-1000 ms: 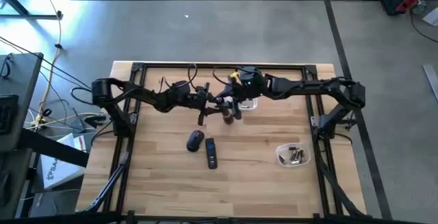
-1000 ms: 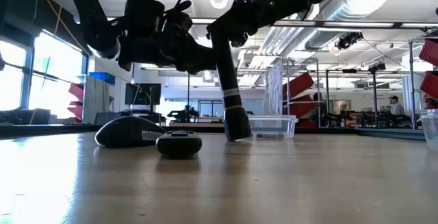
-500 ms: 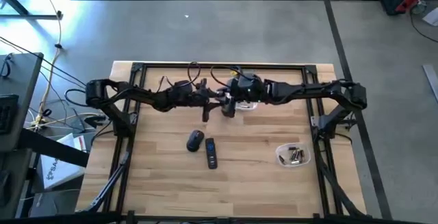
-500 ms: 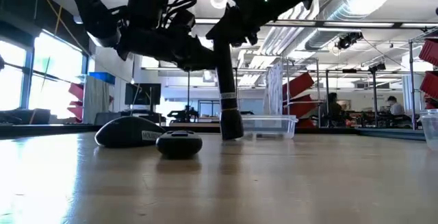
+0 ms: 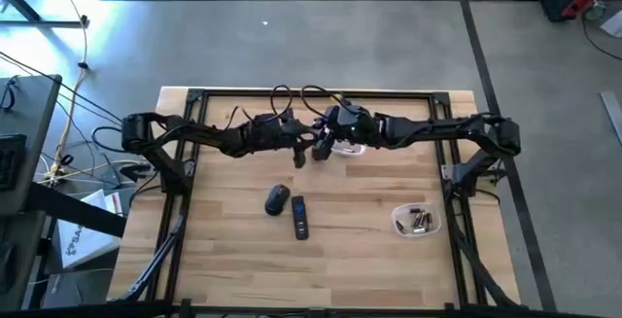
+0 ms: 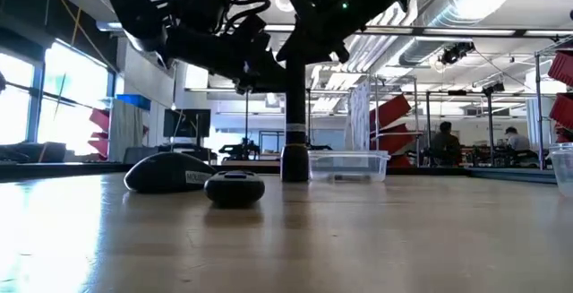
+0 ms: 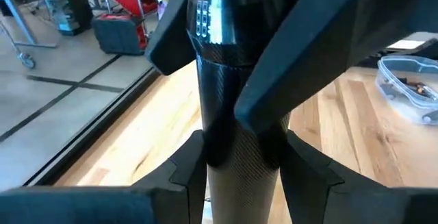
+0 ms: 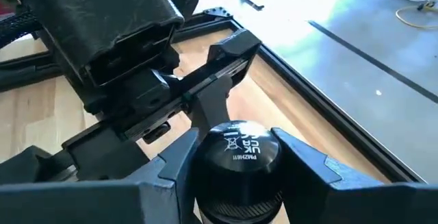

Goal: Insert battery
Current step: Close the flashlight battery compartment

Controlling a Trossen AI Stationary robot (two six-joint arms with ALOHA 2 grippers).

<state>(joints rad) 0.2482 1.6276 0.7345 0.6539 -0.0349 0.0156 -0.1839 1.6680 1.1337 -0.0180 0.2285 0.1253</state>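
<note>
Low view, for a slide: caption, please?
Both grippers hold a black flashlight upright above the table, beside a mouse and remote.

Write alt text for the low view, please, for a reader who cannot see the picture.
A dark cylindrical flashlight hangs upright over the wooden table, held between the left hand and the right hand, its lower end just above the surface. A computer mouse and a dark remote lie to its left; a clear plastic container stands just to its right.
</note>
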